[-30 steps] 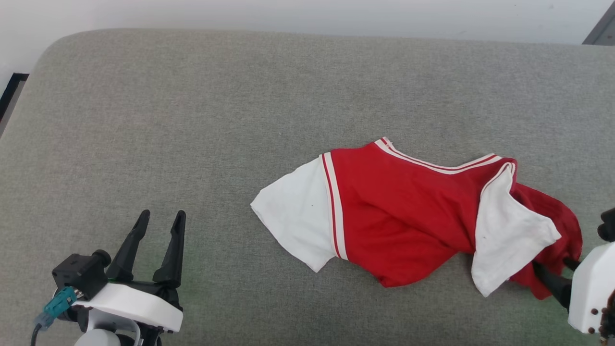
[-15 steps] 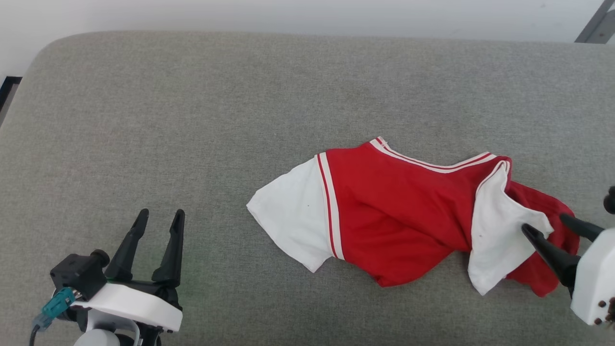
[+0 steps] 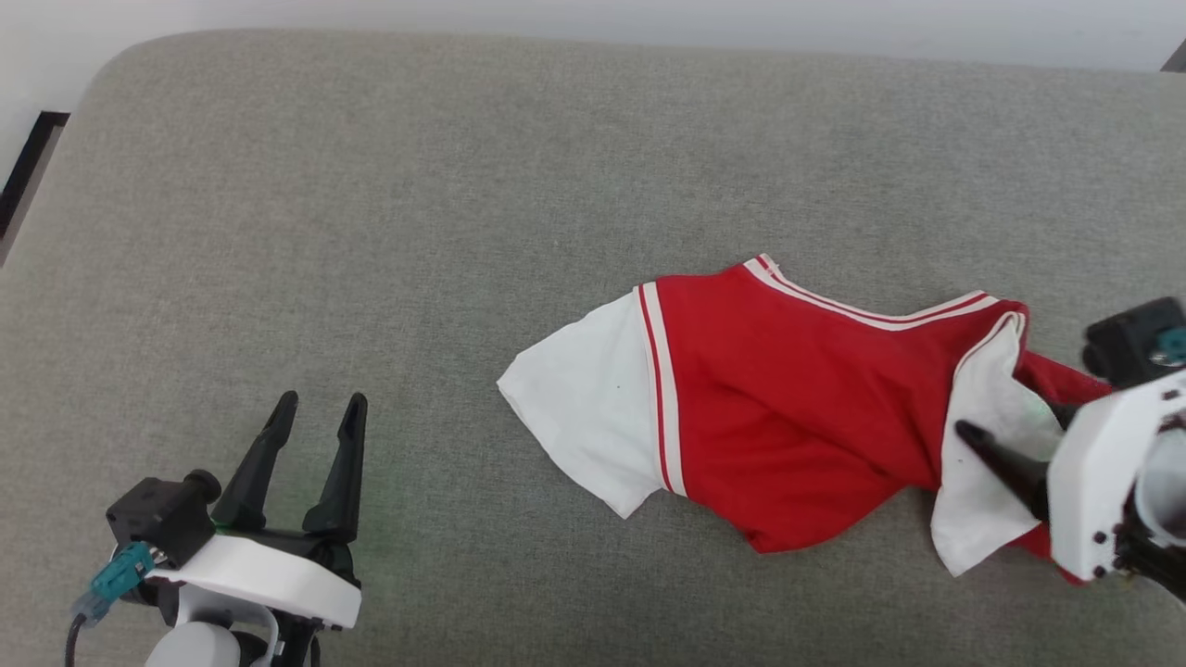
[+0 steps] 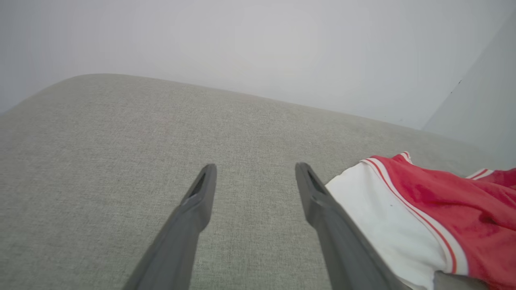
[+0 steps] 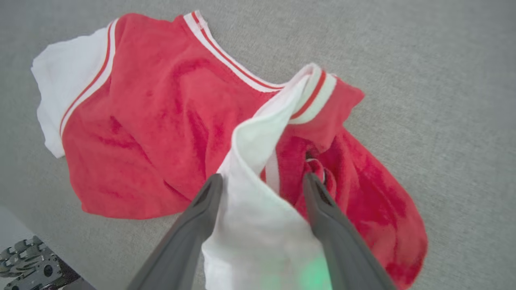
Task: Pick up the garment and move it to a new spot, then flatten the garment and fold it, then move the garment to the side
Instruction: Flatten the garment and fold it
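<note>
A grey cushion (image 3: 371, 232) takes up nearly all of the head view, with a thin strip of pale wall (image 3: 593, 14) along the top edge. The shirt (image 3: 788, 408) lies crumpled on the cushion, reaching from the middle of that view almost to its right edge. It has a red body with red-and-white striped trim along its upper edge. One white sleeve (image 3: 584, 417) lies flat toward the centre, and a second white sleeve (image 3: 968, 528) is folded over the red cloth at the right end. My right gripper (image 5: 262, 176) comes in from the right edge of the head view, over that bunched right end. In the right wrist view my two fingers stand spread wide, one on each side of the raised fold of white sleeve. The cloth sits between them but is not pinched, and I cannot tell whether the tips touch the fabric. My left gripper (image 3: 321, 400) sits at the lower left of the head view over bare cushion, well apart from the shirt, with its fingers spread and nothing between them. In the left wrist view the flat white sleeve shows at the lower right, beyond the finger on that side.
</note>
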Available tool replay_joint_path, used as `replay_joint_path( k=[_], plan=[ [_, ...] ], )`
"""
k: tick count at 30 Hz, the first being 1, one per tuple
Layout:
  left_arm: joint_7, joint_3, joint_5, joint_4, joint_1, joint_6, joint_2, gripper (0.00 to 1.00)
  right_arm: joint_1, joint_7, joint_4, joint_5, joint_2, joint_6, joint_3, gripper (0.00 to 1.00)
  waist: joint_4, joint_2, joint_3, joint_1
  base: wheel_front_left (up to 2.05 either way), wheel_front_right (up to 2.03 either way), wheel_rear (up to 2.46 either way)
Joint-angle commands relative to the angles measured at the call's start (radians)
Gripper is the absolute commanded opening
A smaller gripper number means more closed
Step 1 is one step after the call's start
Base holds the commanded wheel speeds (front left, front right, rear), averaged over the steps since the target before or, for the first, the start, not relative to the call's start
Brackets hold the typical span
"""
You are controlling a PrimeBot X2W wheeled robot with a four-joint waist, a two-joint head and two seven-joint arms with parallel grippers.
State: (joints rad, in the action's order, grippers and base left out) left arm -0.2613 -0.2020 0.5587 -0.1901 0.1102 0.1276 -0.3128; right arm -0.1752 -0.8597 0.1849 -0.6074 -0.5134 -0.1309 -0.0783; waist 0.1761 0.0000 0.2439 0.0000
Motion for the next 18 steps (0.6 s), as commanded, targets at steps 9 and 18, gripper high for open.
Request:
replay_joint_path(
  k=[9,18],
  plan=[
    [-0.005,0.008,0.001,0.002,0.012,0.004,0.006,1.0,-0.122,0.032,-0.077,-0.041,-0.045,0.0,-0.047,0.0,0.004,0.0,0.01,0.0,0.0,0.0,0.0],
    [-0.005,-0.002,-0.002,0.0,0.026,0.004,0.008,1.0,-0.245,0.123,-0.209,0.008,-0.067,0.0,0.037,0.0,-0.004,0.0,0.017,0.0,0.0,0.0,0.0]
  ],
)
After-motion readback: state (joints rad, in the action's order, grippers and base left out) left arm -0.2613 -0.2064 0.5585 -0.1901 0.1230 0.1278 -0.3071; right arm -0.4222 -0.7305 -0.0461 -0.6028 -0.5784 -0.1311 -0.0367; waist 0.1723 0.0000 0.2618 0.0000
